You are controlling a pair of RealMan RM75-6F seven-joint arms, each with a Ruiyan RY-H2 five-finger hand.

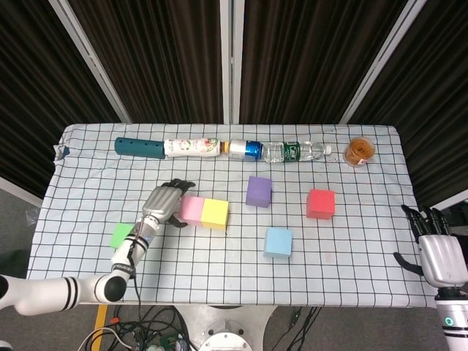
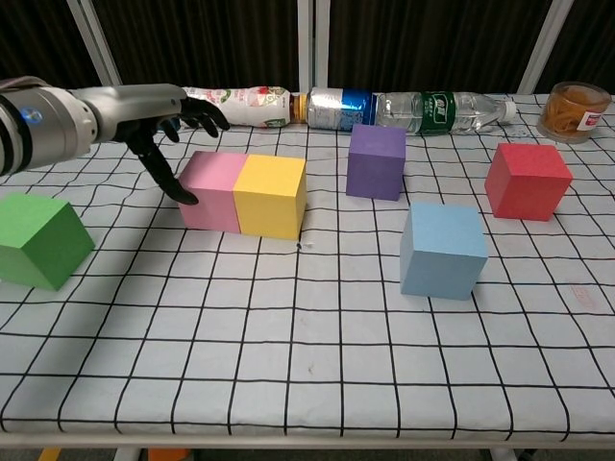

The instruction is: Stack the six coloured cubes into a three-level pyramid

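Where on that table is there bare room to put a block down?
The whole near strip in front of the blue cube is bare, as is the gap between the yellow cube and purple cube. It is crowded along the far edge, where bottles lie in a row.

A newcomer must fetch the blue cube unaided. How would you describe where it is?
Start at the row of bottles along the table's far edge. Come forward past the purple cube; the blue cube sits alone nearest the front edge, the only pale blue one.

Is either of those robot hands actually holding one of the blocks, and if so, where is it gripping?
Nothing is held. The left hand is open beside the pink cube, with only a fingertip near its side. The right hand hangs open off the table edge.
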